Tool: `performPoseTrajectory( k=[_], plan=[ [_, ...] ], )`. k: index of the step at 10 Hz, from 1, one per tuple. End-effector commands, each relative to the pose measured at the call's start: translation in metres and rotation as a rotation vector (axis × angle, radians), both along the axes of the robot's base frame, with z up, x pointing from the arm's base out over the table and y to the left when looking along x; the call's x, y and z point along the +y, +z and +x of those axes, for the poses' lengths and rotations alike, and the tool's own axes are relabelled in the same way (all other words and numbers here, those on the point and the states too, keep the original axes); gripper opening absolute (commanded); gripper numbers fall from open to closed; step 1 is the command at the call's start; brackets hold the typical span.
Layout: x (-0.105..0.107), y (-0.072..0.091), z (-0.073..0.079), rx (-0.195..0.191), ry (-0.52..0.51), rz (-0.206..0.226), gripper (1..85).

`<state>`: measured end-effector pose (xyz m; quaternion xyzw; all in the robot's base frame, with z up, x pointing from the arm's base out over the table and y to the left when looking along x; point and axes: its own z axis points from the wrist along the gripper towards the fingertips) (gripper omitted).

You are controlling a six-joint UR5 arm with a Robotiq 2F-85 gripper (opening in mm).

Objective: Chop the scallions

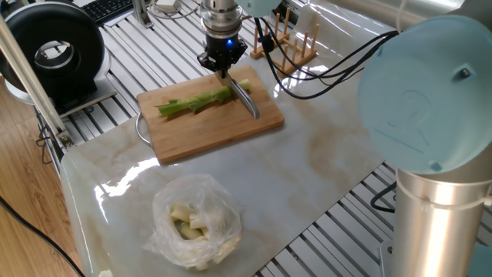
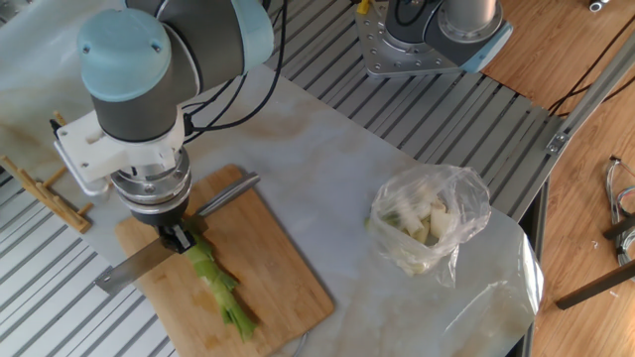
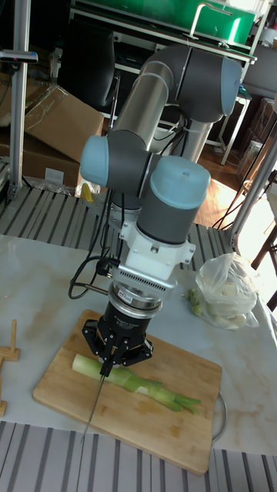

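The scallions (image 1: 196, 101) (image 2: 213, 283) (image 3: 131, 378) lie as one light-green stalk across a wooden cutting board (image 1: 201, 132) (image 2: 293, 283) (image 3: 165, 432), pale end toward the gripper, leafy end away. My gripper (image 1: 222, 68) (image 2: 179, 239) (image 3: 115, 352) stands upright over the pale end, shut on a knife. The knife's silver handle (image 1: 247, 100) (image 2: 226, 193) sticks out on one side, and its blade (image 2: 127, 270) crosses the stalk near the pale end. Where the blade meets the stalk is just below the fingers.
A clear plastic bag of pale whitish pieces (image 1: 194, 223) (image 2: 429, 223) (image 3: 227, 290) sits on the marble top away from the board. A wooden rack (image 1: 296, 42) (image 2: 40, 188) stands behind the board. A black round device (image 1: 54, 54) sits at the far left.
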<state>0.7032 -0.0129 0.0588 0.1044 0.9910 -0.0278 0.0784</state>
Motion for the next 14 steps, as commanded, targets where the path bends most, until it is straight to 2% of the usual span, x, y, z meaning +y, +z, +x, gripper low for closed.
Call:
performPoseTrajectory(
  k=[1,5,6,9,11,14],
  plan=[
    [0.002,0.005,0.011,-0.001,-0.006,0.018,1.0],
    [0.001,0.015,0.015,0.004,-0.01,0.021,1.0],
    [-0.001,0.01,0.016,0.011,-0.012,0.04,1.0],
    [-0.001,0.003,0.022,-0.001,-0.017,0.036,1.0],
    [-0.001,0.001,0.02,-0.003,-0.02,0.035,1.0],
    [0.002,0.009,0.012,0.011,-0.024,0.035,1.0]
  ],
)
